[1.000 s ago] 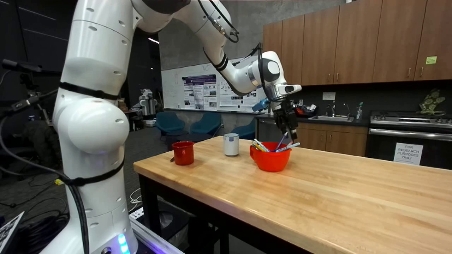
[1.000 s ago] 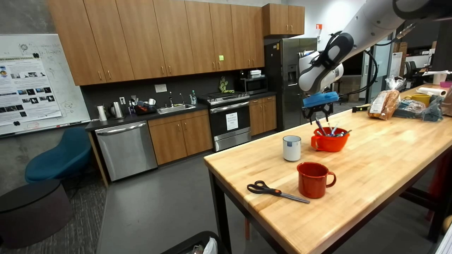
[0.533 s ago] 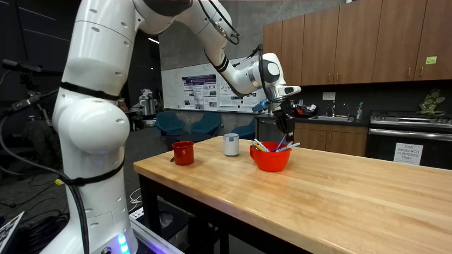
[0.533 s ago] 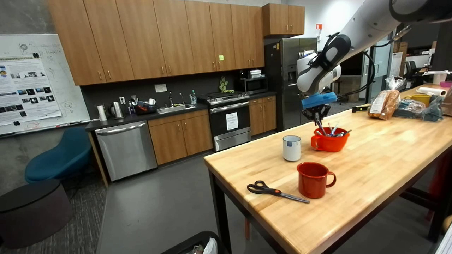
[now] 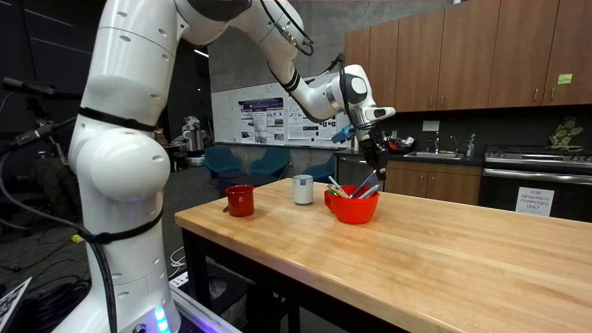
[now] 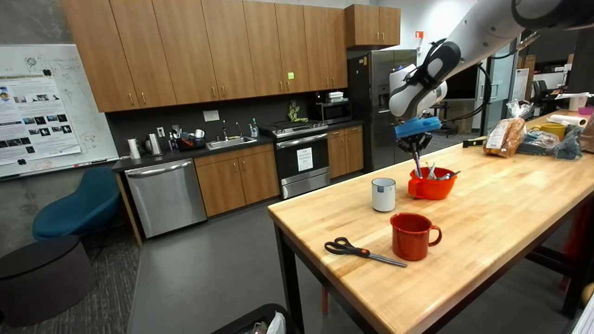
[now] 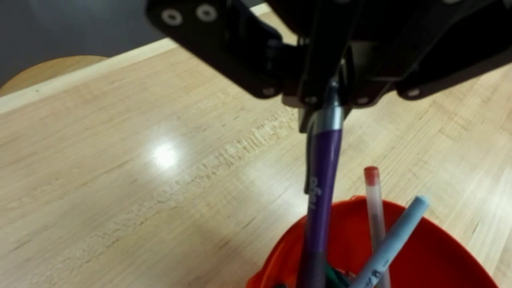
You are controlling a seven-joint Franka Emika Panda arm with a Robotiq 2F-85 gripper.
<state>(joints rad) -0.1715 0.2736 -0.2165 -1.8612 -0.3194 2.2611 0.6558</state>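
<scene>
My gripper [image 7: 328, 106] is shut on the top end of a purple pen [image 7: 323, 172], just at its silver collar. The pen's lower end reaches down into a red bowl [image 7: 444, 260] with a handle, where its tip is hidden. Beside it in the wrist view, a grey-blue marker [image 7: 394, 242] and a clear pen with a red cap [image 7: 375, 204] lean in the bowl. Both exterior views show the purple pen [image 5: 363, 184] slanting up from the bowl [image 5: 354, 212] to the gripper [image 6: 414, 149], above the rim on the bowl's far side.
A white mug [image 6: 384, 197] stands close to the bowl. Nearer the table's end are a red mug [image 6: 412, 239] and black-handled scissors [image 6: 357, 251]. Farther along the wooden table [image 5: 444, 259] lie a bagged bread loaf [image 6: 505, 135] and other bags.
The gripper has closed from open onto the purple pen, dipping slightly and then rising a little. The pens in the bowl have shifted, and the bowl has moved slightly.
</scene>
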